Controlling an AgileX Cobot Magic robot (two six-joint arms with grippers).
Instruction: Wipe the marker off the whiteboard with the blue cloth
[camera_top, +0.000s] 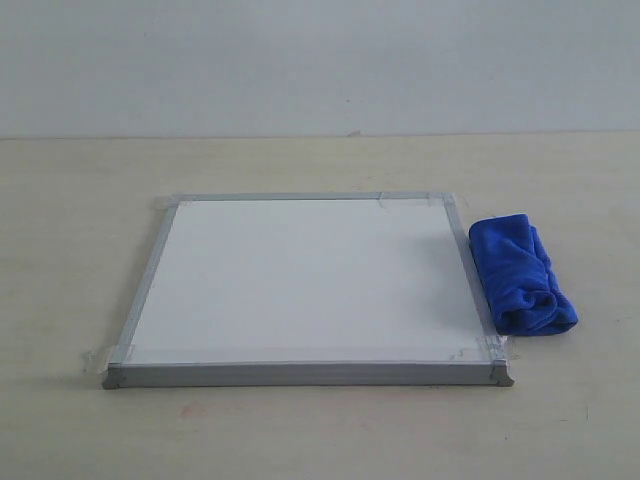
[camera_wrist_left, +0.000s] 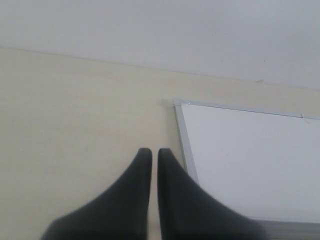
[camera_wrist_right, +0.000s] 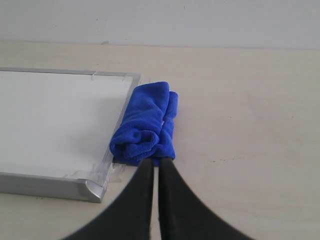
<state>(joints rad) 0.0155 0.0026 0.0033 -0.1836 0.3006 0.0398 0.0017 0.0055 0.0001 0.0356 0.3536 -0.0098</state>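
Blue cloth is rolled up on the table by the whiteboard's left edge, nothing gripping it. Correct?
Not quite: the blue cloth lies by the whiteboard's right edge, not the left, as the exterior view shows. The rest holds: it is rolled up on the table, with nothing gripping it.

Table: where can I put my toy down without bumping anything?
Bare table lies left of the whiteboard, behind it up to the wall, in front of its near frame, and right of the blue cloth. It is crowded only where the cloth hugs the board's right edge; no gap shows there.
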